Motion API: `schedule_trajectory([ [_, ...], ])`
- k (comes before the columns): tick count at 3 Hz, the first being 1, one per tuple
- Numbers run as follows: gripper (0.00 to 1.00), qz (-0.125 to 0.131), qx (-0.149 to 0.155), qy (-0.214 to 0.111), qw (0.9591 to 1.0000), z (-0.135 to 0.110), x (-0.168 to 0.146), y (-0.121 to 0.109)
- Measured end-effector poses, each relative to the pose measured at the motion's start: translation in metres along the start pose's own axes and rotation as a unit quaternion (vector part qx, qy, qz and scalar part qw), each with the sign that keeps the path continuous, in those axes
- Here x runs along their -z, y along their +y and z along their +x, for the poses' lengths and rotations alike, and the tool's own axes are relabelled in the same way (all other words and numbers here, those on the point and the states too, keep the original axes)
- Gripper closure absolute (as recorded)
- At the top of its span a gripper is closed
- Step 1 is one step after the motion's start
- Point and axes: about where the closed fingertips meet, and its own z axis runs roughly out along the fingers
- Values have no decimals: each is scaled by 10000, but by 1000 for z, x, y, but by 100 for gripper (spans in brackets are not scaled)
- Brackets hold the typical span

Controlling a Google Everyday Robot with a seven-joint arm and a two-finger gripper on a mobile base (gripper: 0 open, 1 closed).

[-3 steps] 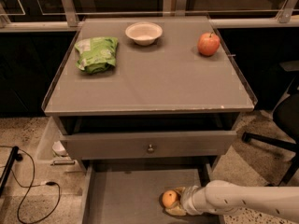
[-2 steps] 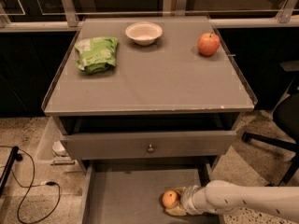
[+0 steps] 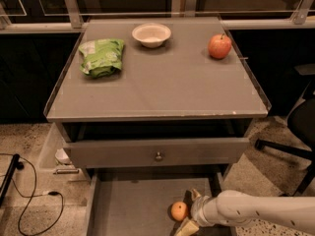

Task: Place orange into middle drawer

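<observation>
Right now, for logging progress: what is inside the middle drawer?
The orange is in the middle drawer, near its right side, with the pincer right beside it. Elsewhere only grey floor shows. The arm covers the right front corner.

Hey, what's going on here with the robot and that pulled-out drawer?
The robot's arm reaches in from the right. Its gripper is low inside the open middle drawer, right at the orange, which is down by the drawer floor. The orange has been let go. The apple, bowl and green bag sit on the tabletop above.
</observation>
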Motion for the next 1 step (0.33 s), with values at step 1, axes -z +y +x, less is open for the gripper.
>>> schedule_trajectory([
  [1,0,0,0,0,10000,0,0,0],
])
